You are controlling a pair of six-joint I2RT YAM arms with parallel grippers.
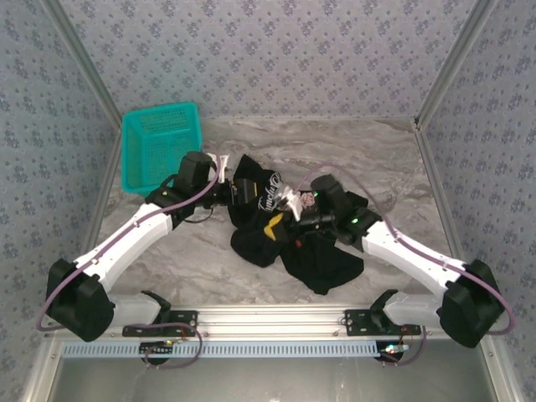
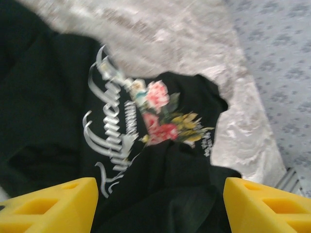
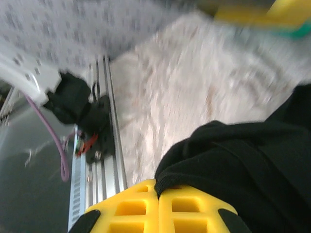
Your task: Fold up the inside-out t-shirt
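The inside-out t-shirt (image 1: 289, 239) lies crumpled in a black heap in the middle of the table. Its white lettering and flower print (image 2: 146, 121) face up in the left wrist view. My left gripper (image 1: 249, 193) hovers over the heap's far left part; its yellow fingers (image 2: 48, 206) stand wide apart, and the gripper (image 2: 158, 211) is open with loose black folds below and nothing pinched. My right gripper (image 1: 275, 223) reaches into the heap from the right. In its wrist view the gripper (image 3: 158, 194) is shut on a ribbed black edge of the t-shirt (image 3: 243, 160).
A teal mesh basket (image 1: 163, 144) stands at the back left of the marble table (image 1: 368, 159). The aluminium rail (image 1: 268, 318) with the arm bases runs along the near edge, and patterned walls (image 1: 276, 50) close in the back and sides.
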